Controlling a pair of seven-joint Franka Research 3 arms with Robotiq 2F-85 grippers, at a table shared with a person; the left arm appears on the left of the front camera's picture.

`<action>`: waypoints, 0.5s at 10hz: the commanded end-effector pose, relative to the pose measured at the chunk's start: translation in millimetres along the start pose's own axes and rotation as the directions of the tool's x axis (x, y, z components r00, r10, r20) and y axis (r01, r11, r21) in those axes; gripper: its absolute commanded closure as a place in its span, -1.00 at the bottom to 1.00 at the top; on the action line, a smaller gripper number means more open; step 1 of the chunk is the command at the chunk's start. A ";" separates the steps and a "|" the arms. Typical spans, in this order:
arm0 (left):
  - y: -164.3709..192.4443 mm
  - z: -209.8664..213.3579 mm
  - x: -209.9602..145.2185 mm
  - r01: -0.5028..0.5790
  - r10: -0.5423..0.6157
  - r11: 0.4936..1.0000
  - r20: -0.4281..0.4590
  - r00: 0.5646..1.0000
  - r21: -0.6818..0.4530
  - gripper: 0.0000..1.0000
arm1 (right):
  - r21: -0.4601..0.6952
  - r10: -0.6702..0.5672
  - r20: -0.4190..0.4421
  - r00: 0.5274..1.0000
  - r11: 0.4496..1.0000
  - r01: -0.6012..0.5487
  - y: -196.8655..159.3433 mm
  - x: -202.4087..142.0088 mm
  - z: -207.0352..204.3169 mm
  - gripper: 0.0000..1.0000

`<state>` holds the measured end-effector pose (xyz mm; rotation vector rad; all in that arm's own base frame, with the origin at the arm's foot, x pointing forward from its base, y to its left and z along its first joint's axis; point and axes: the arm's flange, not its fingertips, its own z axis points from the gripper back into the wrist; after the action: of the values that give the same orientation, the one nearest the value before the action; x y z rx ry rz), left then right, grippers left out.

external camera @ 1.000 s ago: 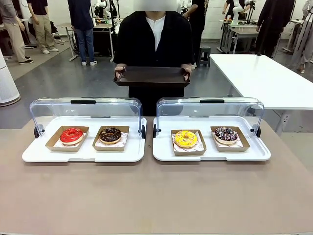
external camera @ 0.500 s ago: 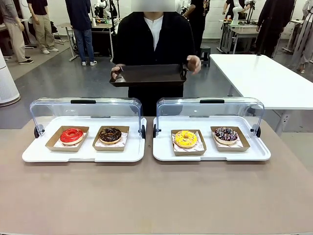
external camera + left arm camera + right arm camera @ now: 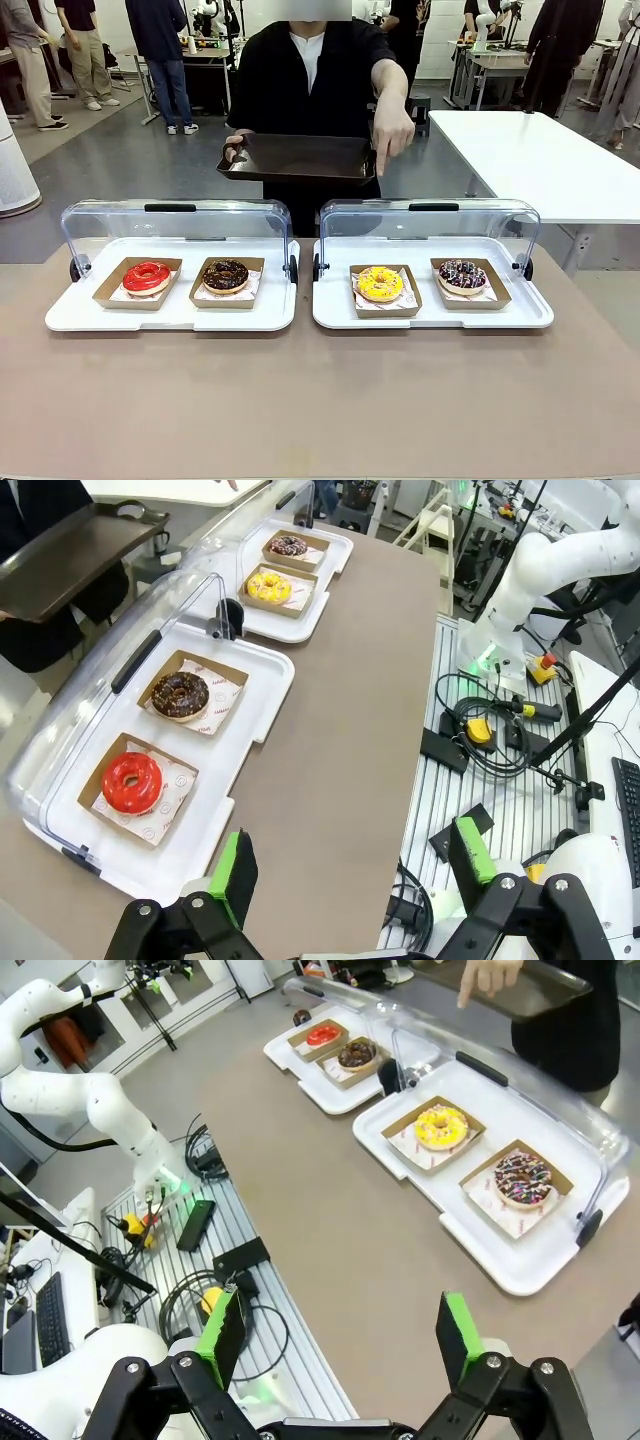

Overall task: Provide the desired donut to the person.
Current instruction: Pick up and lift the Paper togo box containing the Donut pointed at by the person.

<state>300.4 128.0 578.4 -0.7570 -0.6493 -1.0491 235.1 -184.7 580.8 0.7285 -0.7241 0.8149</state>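
The person [image 3: 315,75] stands at the far side holding a dark tray [image 3: 300,158] in one hand. The other hand [image 3: 392,132] points a finger down toward the yellow donut [image 3: 380,282]. A sprinkled chocolate donut [image 3: 462,274] shares that right white tray [image 3: 430,310]. On the left white tray [image 3: 170,312] lie a red donut [image 3: 147,276] and a chocolate donut [image 3: 226,274]. Each sits in a cardboard boat. My left gripper [image 3: 350,865] is open, high above the table's near edge. My right gripper [image 3: 340,1335] is open too, well back from the trays.
Both trays have clear lids [image 3: 175,222] swung up at the back. A white table [image 3: 540,160] stands at the far right. Bystanders are in the background. The brown tabletop [image 3: 320,400] spreads in front of the trays.
The person has taken one hand off the dark tray and stretched it forward and down, pointing at the right tray. The tray now rests in the other hand.
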 end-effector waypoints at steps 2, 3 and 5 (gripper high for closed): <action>-2.0 1.4 1.0 0.014 -0.014 1.000 0.009 1.000 -0.003 -1.00 | 0.012 0.017 0.019 1.000 1.000 -0.017 -1.9 2.0 -0.3 -1.00; -2.0 1.4 1.0 0.014 -0.014 1.000 0.009 1.000 -0.003 -1.00 | 0.012 0.017 0.019 1.000 1.000 -0.017 -1.9 2.0 -0.3 -1.00; -2.0 1.4 1.0 0.014 -0.014 1.000 0.009 1.000 -0.003 -1.00 | 0.012 0.017 0.019 1.000 1.000 -0.017 -1.9 2.0 -0.3 -1.00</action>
<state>300.2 128.0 578.5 -0.7559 -0.6487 -1.0483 235.5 -184.5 580.1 0.7290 -0.7233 0.8202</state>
